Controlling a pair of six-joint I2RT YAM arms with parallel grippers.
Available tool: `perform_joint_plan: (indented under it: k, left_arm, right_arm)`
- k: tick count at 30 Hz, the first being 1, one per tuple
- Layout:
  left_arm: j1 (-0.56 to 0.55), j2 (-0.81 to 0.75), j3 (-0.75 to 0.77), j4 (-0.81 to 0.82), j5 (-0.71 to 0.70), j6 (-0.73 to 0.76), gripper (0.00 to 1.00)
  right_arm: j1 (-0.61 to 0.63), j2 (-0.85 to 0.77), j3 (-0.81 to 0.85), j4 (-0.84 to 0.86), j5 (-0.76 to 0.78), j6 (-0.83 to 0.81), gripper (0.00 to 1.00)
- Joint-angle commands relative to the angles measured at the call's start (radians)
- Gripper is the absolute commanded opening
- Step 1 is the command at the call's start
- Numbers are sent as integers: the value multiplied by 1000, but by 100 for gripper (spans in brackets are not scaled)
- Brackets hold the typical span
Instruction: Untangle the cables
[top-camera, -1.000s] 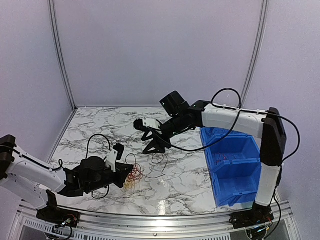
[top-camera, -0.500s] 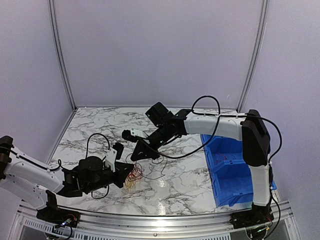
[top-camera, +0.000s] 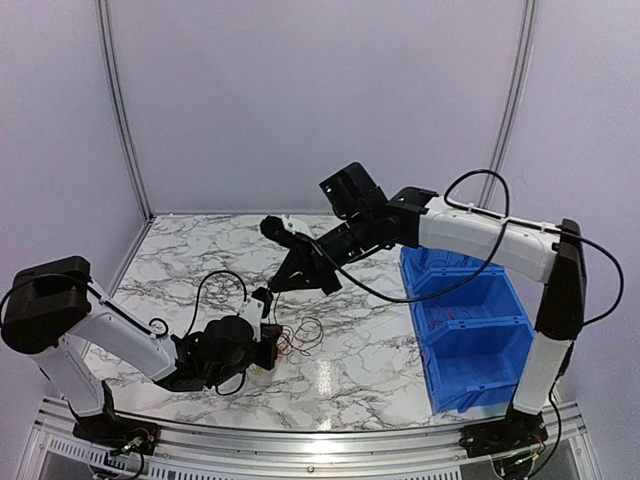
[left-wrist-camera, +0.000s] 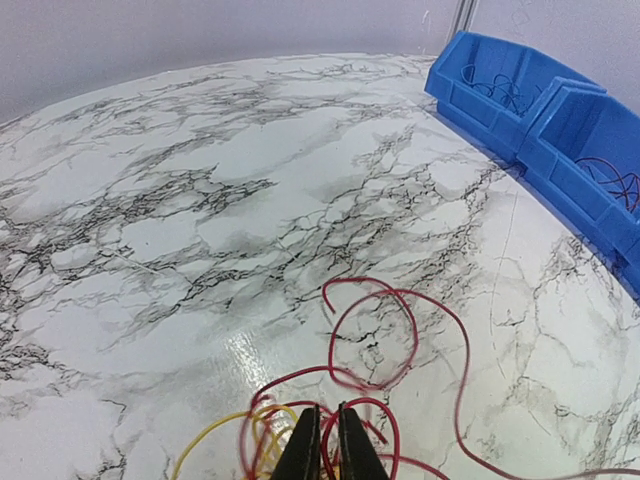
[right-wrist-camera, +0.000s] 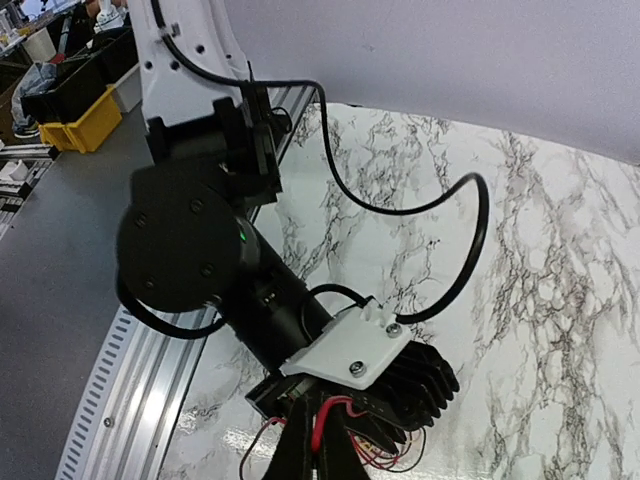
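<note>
The cables lie as a small red and yellow tangle near the table's front. My left gripper sits low at the tangle's left edge. In the left wrist view its fingers stand shut with red and yellow strands bunched at the tips; a red loop spreads ahead and a yellow strand curls left. My right gripper hangs above and behind the tangle, shut on a red cable that runs down from its fingers to the bundle under the left arm's wrist.
Blue bins stand along the right edge of the marble table, with thin wires inside them. The left arm's thick black cable arcs above its wrist. The rail runs along the near edge.
The right gripper went down to the tangle, shut, and has risen again with a red strand. The left arm has shifted right along with the tangle.
</note>
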Motion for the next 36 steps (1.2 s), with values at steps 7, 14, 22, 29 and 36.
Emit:
perform_joint_plan:
  k: [7,14,22,29,36]
  left_arm:
    - [-2,99,17,25,-12,3,5]
    - [0,112,-2,26,-11,-36,6]
    - [-1,55,-44,22,-23,-44,22]
    - [0,18,-49,-11,-48,-44,32]
    - [0,5,-33,-52,-46,-30,34]
  right_arm:
    - [-24,-261,129,-103,48,-80,0]
    - [-153,-347,248,-126,70,-72,0]
    - [-299,-486,201,-118,142,-92,0]
    - [-427,-650,83,-119,200,-127,0]
    - [-524,-812,-164,-122,396,-217,0]
